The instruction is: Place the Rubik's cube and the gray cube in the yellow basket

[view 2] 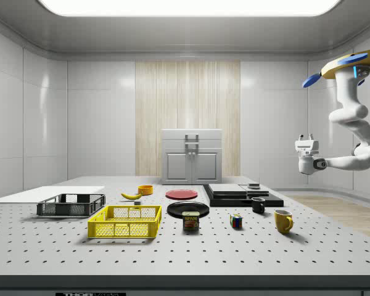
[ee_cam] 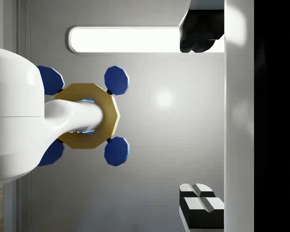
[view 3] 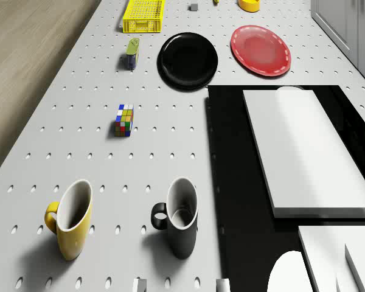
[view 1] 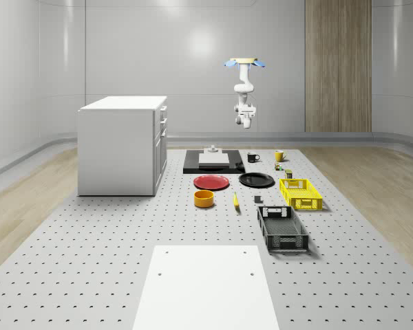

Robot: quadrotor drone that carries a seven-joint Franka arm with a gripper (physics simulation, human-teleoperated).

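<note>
Rubik's cube (view 3: 125,120) sits on the table (view 1: 89,254) between the yellow mug (view 3: 70,227) and the yellow basket (view 1: 300,193); the drone (view 1: 244,62) hovers high above the far end, gripper (view 2: 306,150) aloft, finger state unclear

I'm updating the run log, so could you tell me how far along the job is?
Nothing looks done: the yellow basket holds nothing, and the Rubik's cube sits on the table near the mugs. Nothing is in hand; the drone hovers high with the gripper off the table. Both cubes remain to be moved.
</note>
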